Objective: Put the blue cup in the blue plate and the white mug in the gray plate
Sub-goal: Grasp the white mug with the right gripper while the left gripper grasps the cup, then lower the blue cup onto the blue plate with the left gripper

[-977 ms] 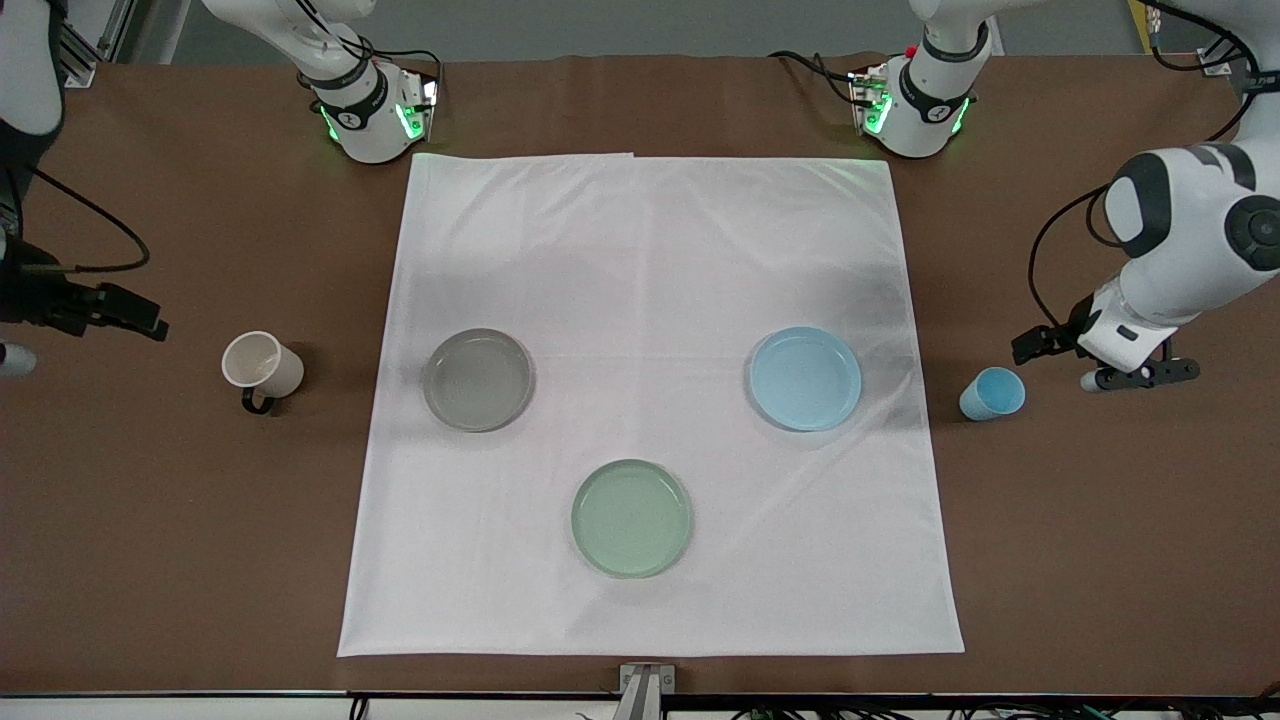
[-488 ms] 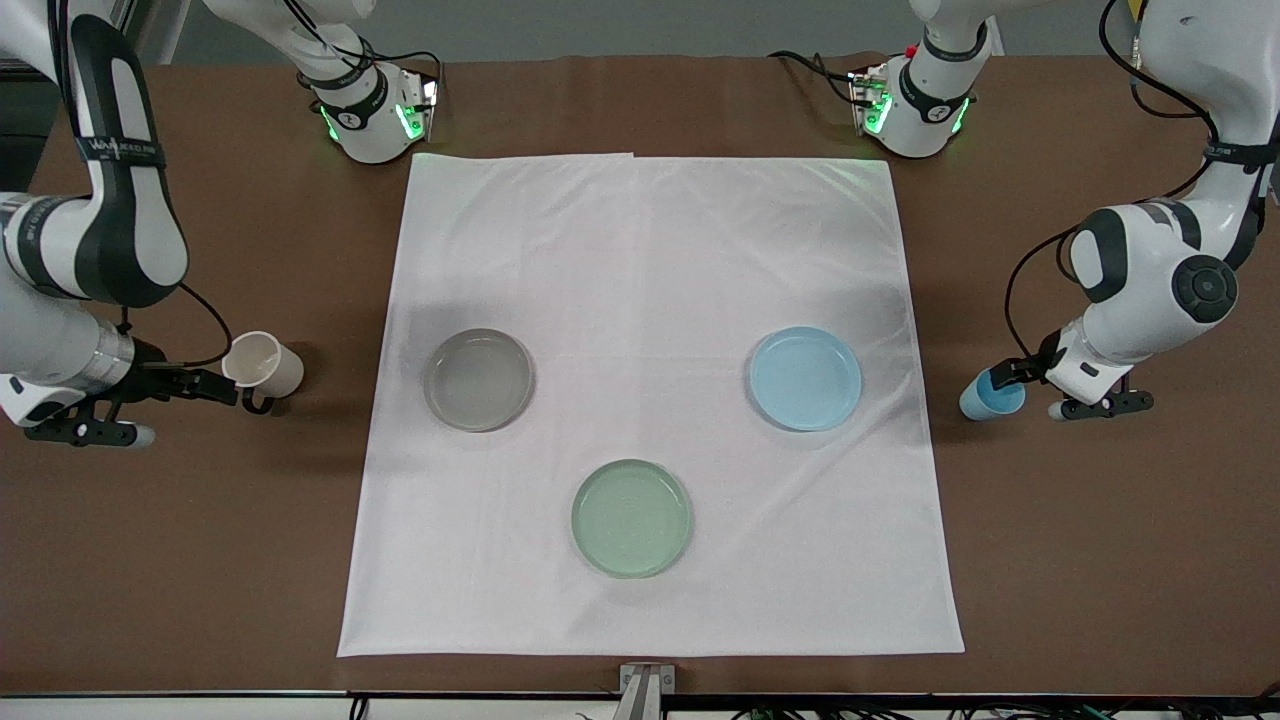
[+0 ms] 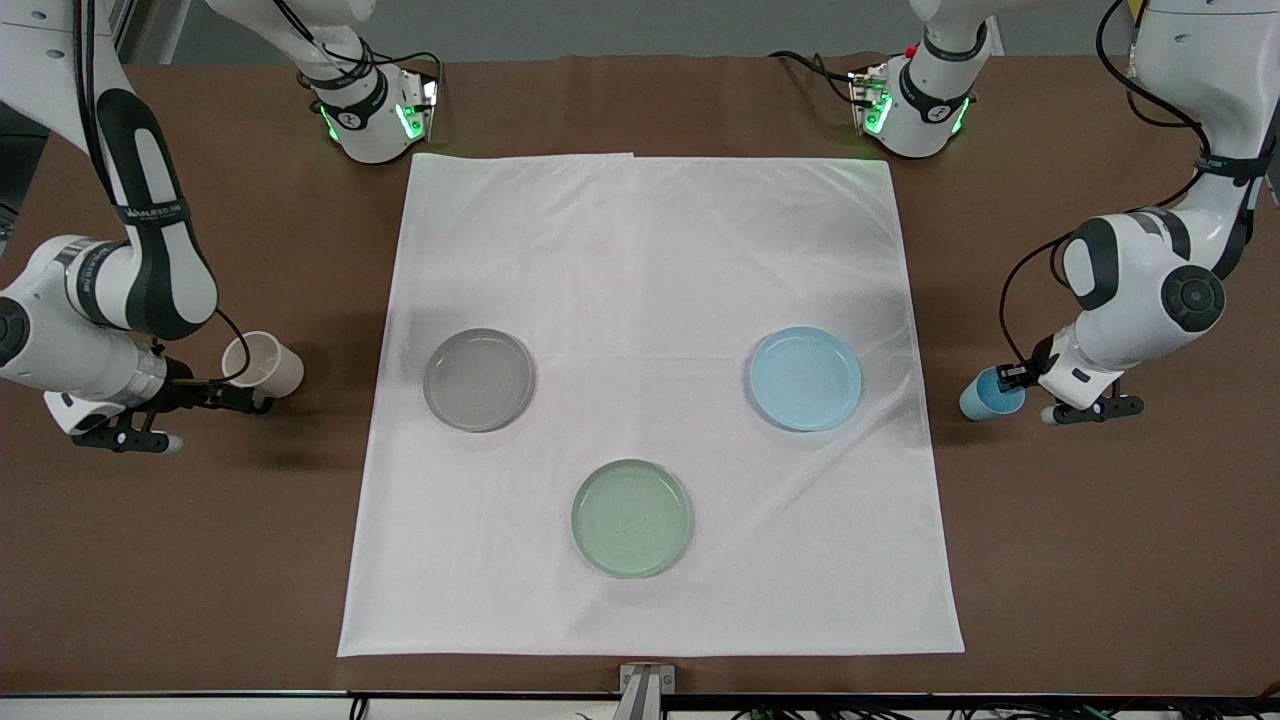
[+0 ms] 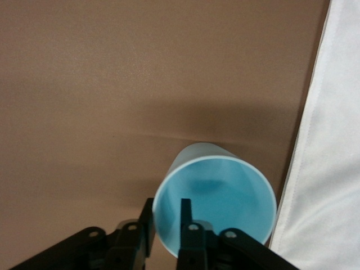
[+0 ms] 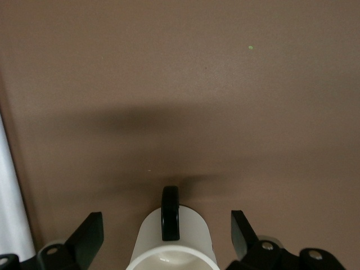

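Note:
The blue cup (image 3: 985, 398) stands on the brown table toward the left arm's end, beside the blue plate (image 3: 806, 378). My left gripper (image 3: 1012, 380) is at its rim. In the left wrist view my left gripper (image 4: 166, 209) straddles the wall of the cup (image 4: 219, 191), one finger inside and one outside, with a narrow gap. The white mug (image 3: 268, 362) stands toward the right arm's end, beside the gray plate (image 3: 478, 380). My right gripper (image 3: 248, 390) is wide open above it. In the right wrist view my right gripper (image 5: 166, 225) has a finger on either side of the mug (image 5: 194, 239), apart from it.
A white cloth (image 3: 650, 300) covers the table's middle and bears the plates. A pale green plate (image 3: 632, 518) lies on it nearer to the front camera. The cloth's edge (image 4: 332, 140) runs close beside the blue cup. Bare brown table surrounds both cups.
Both arms have come down. The right gripper has come to just above the mug and the left gripper onto the blue cup's rim. Neither cup has moved.

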Tool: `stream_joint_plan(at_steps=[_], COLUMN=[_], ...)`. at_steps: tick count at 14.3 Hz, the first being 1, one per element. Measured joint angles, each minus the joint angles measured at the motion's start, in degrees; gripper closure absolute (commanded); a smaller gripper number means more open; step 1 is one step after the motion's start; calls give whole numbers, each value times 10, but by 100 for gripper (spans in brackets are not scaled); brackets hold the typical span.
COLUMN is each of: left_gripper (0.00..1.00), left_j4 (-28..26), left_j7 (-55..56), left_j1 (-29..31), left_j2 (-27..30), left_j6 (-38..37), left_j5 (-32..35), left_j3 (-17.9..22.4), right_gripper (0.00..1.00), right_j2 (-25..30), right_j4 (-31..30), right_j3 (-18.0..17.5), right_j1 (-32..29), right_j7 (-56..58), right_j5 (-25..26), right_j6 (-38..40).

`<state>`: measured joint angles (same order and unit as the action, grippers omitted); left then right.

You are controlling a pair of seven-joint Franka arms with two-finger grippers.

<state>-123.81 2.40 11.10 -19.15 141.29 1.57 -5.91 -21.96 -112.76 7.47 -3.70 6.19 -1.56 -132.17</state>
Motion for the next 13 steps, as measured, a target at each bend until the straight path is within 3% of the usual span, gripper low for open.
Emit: stream_joint_plan(at_steps=[4,10,13], left_gripper=[100,100,100], left_j4=[11,68,76], left_j7=[17,203,289], left_j1=[0,-10,-46], left_j2=[9,65,53], left_j6=[-1,-143,-148], left_j5=[0,0,0], left_j3=[-15,-132,-151], right_gripper=[13,41,46], right_j2=[-9,-15,-15], right_j4=[-34,-38,-39], right_j3=[-2,-2,-2], right_j1=[0,0,0], right_j7=[0,0,5], right_j5=[-1,-2,-2], right_j6=[-43,-53,-53])
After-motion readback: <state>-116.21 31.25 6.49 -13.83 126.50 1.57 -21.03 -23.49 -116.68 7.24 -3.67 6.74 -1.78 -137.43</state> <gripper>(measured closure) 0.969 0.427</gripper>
